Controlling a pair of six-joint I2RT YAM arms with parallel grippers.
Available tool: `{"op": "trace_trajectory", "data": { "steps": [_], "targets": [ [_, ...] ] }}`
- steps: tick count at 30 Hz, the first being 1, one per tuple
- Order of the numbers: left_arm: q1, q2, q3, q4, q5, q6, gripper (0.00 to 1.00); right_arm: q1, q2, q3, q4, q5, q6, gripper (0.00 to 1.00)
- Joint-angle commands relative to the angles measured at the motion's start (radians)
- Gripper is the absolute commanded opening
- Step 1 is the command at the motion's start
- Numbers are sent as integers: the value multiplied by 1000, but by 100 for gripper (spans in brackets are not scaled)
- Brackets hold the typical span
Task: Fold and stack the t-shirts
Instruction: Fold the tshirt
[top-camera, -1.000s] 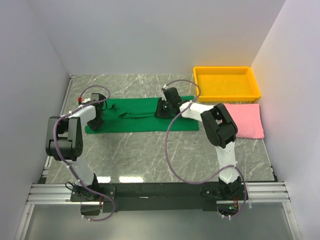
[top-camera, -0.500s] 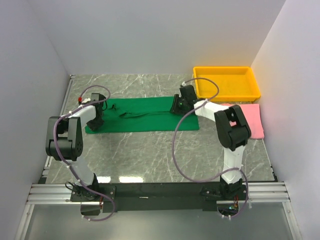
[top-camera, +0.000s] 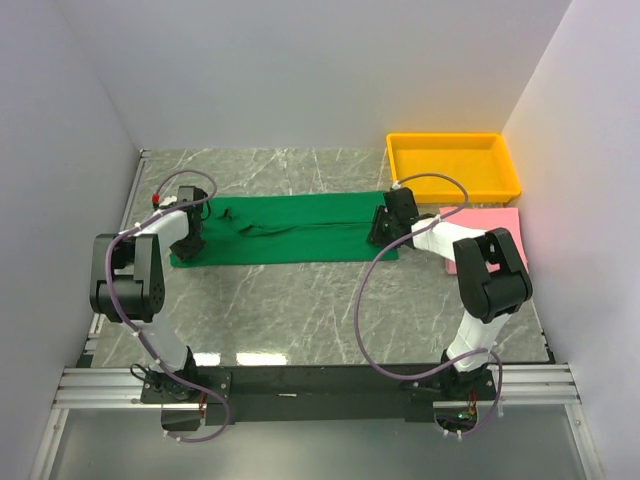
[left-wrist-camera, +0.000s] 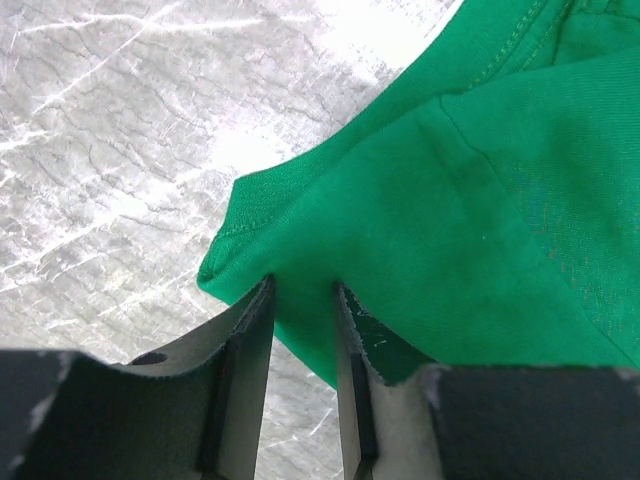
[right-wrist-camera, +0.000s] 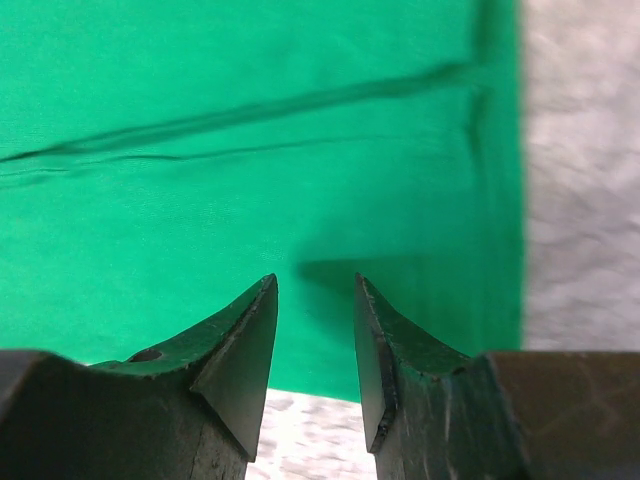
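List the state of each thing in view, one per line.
green t-shirt: folded into long strip, lying flat
pink t-shirt: folded rectangle, lying flat
yellow tray: empty
left gripper: jaws narrowly apart at green t-shirt's corner, grip unclear
right gripper: open above green t-shirt's edge, empty

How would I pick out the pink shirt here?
Find the yellow tray at the far right of the table. Right in front of it lies the pink shirt, a flat rectangle. The green shirt is spread long instead.
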Motion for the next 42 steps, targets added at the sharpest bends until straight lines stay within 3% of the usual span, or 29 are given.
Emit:
{"op": "trace_trajectory", "data": {
  "steps": [1,10,16,23,26,29,30,33,37,42],
  "targets": [
    [2,8,18,1,-2,-2,35,-13,-36,4,-23,33,1,43],
    [4,45,-11,-28,2,-7,35,-12,-39,-80,-183,3,50,41],
    [51,39,-83,-59,-5,-4,35,-12,-146,-221,-232,-51,53,41],
    [94,-113,-156,-76,31,-25,35,-12,-300,-347,-255,-70,56,41],
    [94,-198,-151,-80,44,-42,41,-7,-399,-355,-249,-71,41,42],
    [94,-290,-143,-77,88,-67,53,20,-501,-324,-267,-60,18,49],
    [94,-317,-143,-73,144,-84,61,43,-524,-318,-269,-44,13,54],
    [86,-410,-159,-18,275,-134,73,65,-594,-307,-251,-60,6,59],
    [15,-453,-163,56,434,-232,77,79,-657,-336,-188,-86,15,61],
    [-67,-343,-130,129,481,-334,76,85,-677,-379,-146,-112,10,61]
  ]
}}
